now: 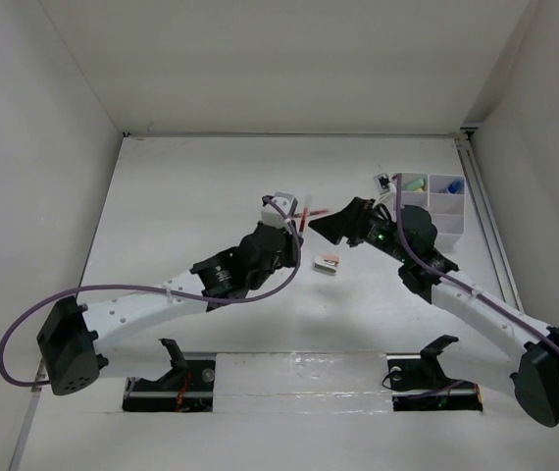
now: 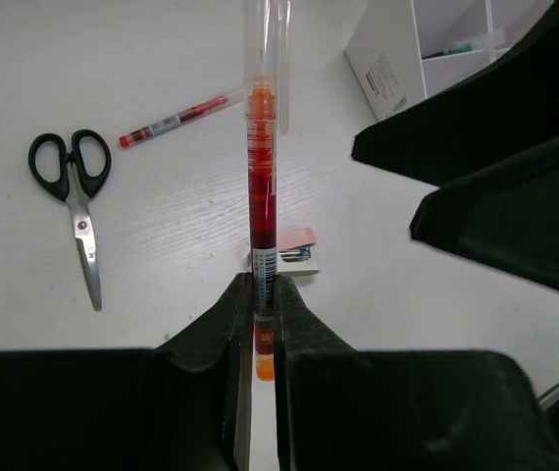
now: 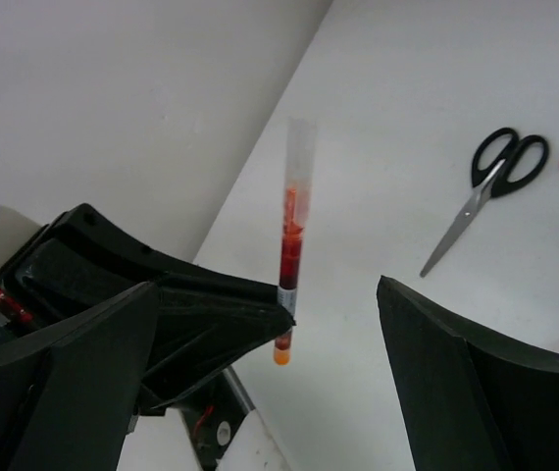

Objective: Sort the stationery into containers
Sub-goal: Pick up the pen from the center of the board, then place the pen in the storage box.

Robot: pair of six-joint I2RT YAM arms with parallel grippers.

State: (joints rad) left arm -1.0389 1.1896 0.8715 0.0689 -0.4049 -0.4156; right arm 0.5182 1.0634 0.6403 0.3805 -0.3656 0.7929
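From above, we see the organizer (image 1: 446,224) holding what seem markers (image 1: 414,183); the eraser (image 1: 328,263) lies left of it.

At the left wrist, the left fingers (image 2: 211,339) pinch a red pen (image 2: 261,196); scissors (image 2: 76,201) lie unsorted, well left of the organizer.

At the right wrist, the right fingers (image 3: 456,373) are spread near that pen.

I work in a lab test cell: a flat white desk (image 1: 191,196) boxed in by plain white panel walls (image 1: 34,147) on three sides.
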